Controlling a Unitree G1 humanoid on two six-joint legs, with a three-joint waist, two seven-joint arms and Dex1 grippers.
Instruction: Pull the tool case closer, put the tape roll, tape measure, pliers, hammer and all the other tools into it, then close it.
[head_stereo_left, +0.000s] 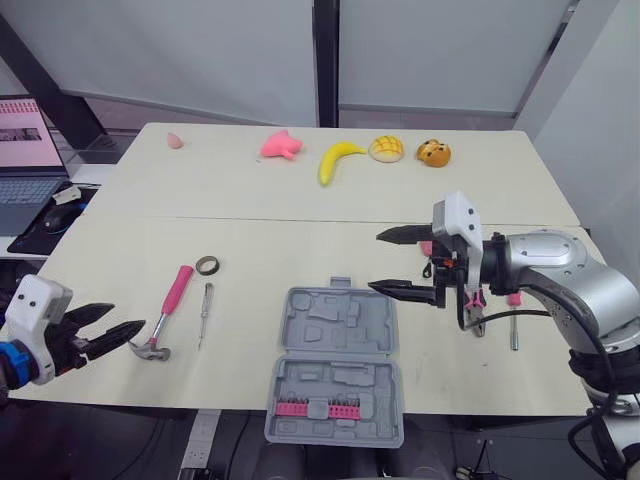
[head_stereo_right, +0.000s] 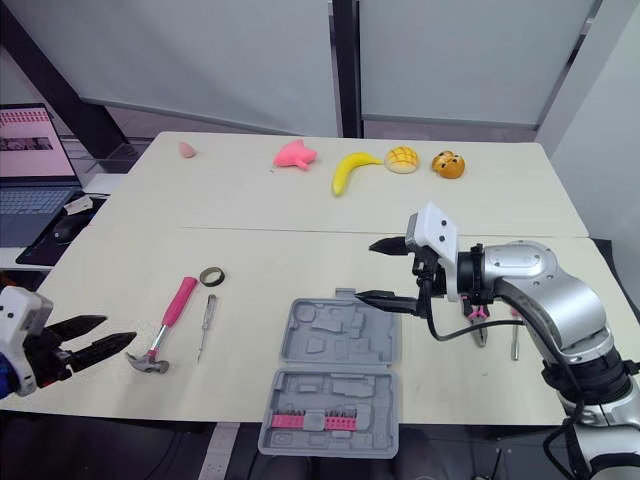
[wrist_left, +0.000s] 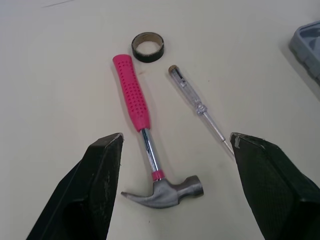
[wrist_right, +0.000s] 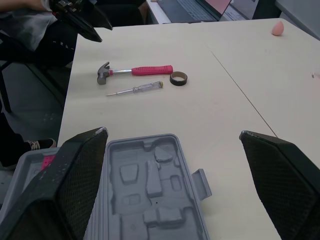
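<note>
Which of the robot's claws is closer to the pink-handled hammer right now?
Left. The left claw is open and points at the head of the hammer, close beside it. The right claw hangs open by the far edge of the tool case, well across the table.

Left pincer (head_stereo_left: 118, 329) and right pincer (head_stereo_left: 393, 261) agape

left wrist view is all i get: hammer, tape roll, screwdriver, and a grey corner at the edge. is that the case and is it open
Observer: Yes, that is the tool case, and it lies open with both halves flat.
Operator: where are the pliers
Observer: The pliers lie to the right of the case, partly hidden behind the right arm.
Operator: is the right gripper holding anything
Observer: No, the right gripper is open and empty, near the case's far right corner.
</note>
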